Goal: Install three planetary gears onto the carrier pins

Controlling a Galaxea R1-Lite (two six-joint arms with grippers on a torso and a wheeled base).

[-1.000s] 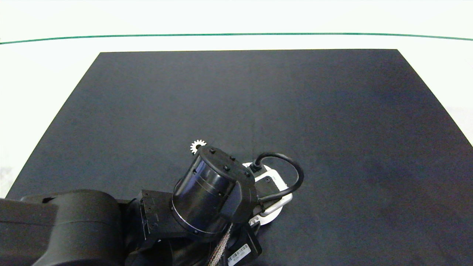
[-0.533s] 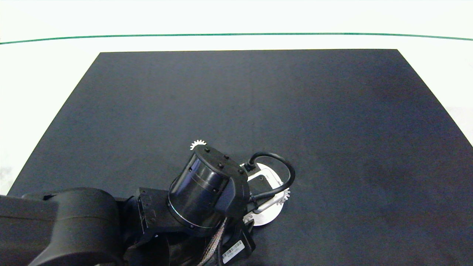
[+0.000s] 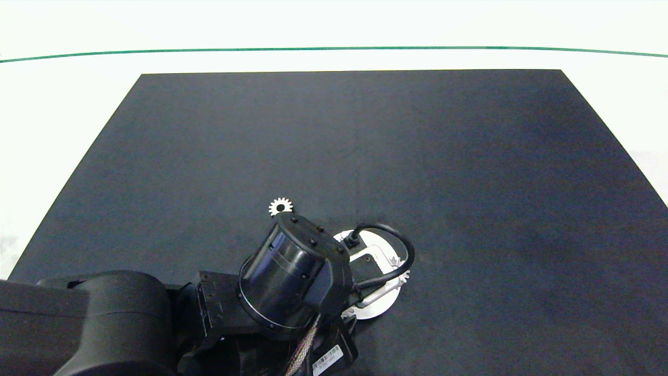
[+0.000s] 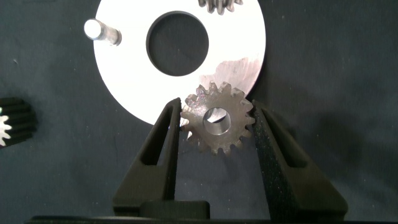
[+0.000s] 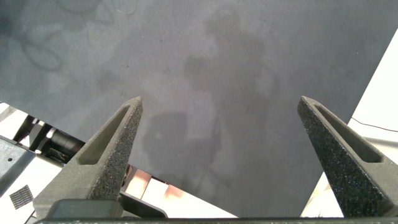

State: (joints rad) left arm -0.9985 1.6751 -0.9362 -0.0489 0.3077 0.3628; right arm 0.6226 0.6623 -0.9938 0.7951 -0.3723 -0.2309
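A: So, from the left, what's where?

B: One loose gear [image 3: 280, 207] lies on the dark mat [image 3: 469, 183] of the desk, just beyond the left arm. The left gripper [image 4: 214, 124] hovers over the white carrier disc [image 4: 130, 81], its fingers [image 4: 163, 140] closed on a second gear [image 4: 217, 120] over the disc's near rim.

A: And progress?

B: A third gear [image 4: 221, 5] shows only as teeth at the disc's far rim, seemingly mounted. One bare pin [image 4: 99, 31] is in view; I'd judge one done, two left.

A: The right gripper [image 5: 217, 162]?

B: Spread wide, empty, above bare mat.
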